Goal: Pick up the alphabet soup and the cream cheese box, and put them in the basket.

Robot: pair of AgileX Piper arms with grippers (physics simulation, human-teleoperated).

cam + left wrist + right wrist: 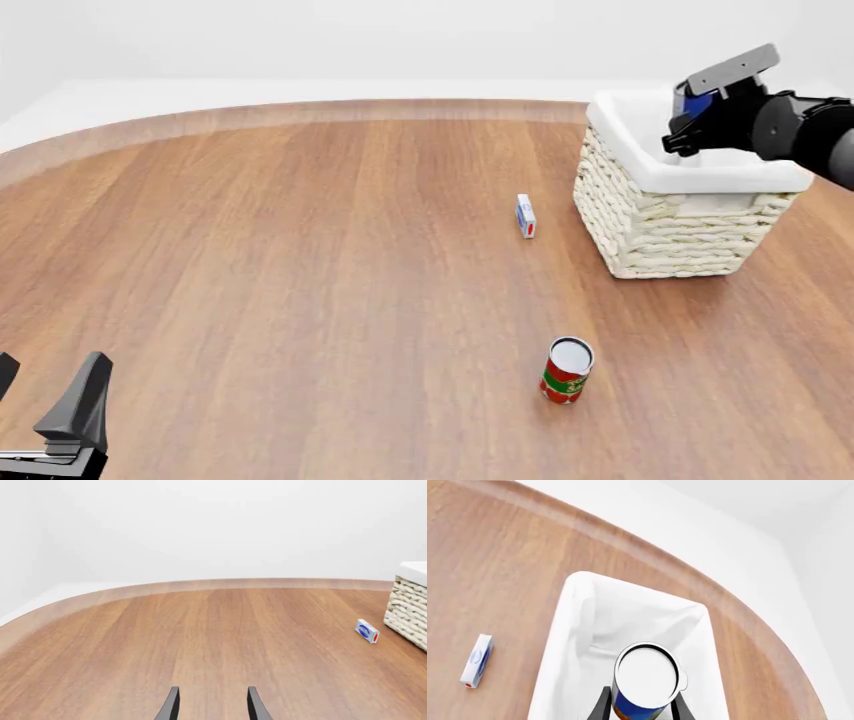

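The alphabet soup (647, 677), a can with a silvery top and a blue and orange label, is held between my right gripper's fingers (602, 705) above the open basket (627, 615). In the front view my right gripper (683, 125) hovers over the basket (667, 225) at the right, with a bit of the blue can (690, 103) showing. The cream cheese box (526, 215) lies on the table just left of the basket; it also shows in the left wrist view (367, 631). My left gripper (44, 385) is open and empty at the near left.
A red-and-green labelled can (567, 370) stands upright near the front, right of centre. The wooden table (294, 260) has a curved far edge. The basket's wicker wall (408, 605) shows in the left wrist view.
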